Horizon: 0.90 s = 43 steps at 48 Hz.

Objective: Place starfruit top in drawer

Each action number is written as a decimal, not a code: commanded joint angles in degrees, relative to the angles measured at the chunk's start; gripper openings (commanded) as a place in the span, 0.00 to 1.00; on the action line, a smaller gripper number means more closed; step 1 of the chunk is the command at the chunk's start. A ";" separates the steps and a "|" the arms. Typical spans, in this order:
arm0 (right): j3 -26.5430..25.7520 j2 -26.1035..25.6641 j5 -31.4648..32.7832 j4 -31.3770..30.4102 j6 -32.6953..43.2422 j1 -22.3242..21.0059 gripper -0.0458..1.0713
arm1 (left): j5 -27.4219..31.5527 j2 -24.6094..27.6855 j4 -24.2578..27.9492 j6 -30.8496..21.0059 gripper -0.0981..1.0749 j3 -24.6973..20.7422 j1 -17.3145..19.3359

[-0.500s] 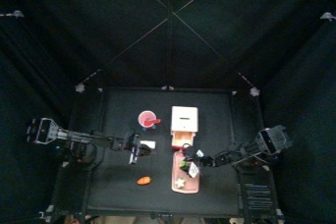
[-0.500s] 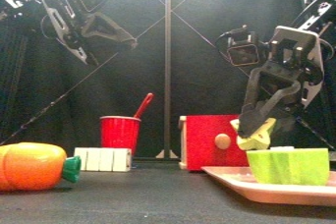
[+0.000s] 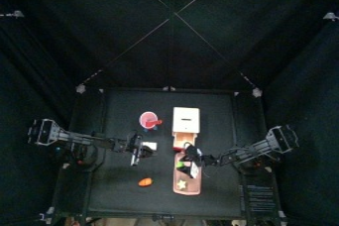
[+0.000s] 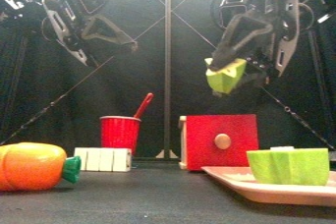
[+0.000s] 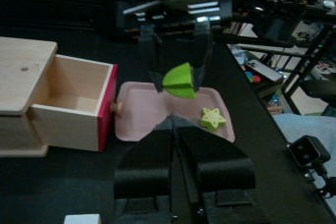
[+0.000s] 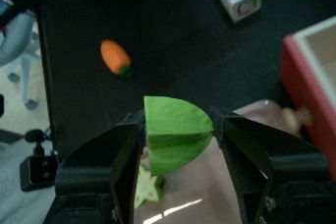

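My right gripper [image 4: 231, 71] is shut on the starfruit top [image 4: 226, 77], a green dome-shaped piece, and holds it high above the table. Seen from the right wrist, the piece [image 6: 176, 134] fills the gap between the jaws. Below it lies the pale pink tray [image 4: 239, 176], in front of the small cabinet [image 4: 219, 140]. Another green starfruit piece [image 4: 289, 165] rests on the tray, its star-shaped face [image 5: 210, 118] showing in the left wrist view. My left gripper [image 5: 182, 140] hangs at the left, shut and holding nothing, pointed at the tray [image 5: 138, 120].
An orange carrot [image 4: 33, 166] lies at the front left, with white blocks [image 4: 102, 159] beside it. A red cup [image 4: 121, 132] with a red stick stands behind them. From above, the cabinet [image 3: 187, 121] sits at the table's middle back.
My right gripper has risen with the starfruit top, from just above the tray to high over it. The left arm has not moved.
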 commanded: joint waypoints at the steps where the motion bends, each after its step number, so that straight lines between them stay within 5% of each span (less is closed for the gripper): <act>1: -0.70 -3.96 -0.26 -0.97 -0.09 -3.78 0.64 | -0.62 0.00 -0.09 0.00 0.45 -0.79 0.18; 18: 1.76 -5.19 -0.35 -2.64 0.09 -14.50 0.65 | -0.62 0.18 -0.09 -0.18 0.45 -0.62 0.26; 30: 2.29 -3.52 -0.97 -2.72 0.09 -15.64 0.67 | -0.62 0.26 -0.09 -0.18 0.45 -0.62 0.26; 43: 2.11 -2.11 -1.41 -2.55 0.09 -15.64 0.80 | -0.62 1.05 -1.05 0.00 0.45 -0.88 0.26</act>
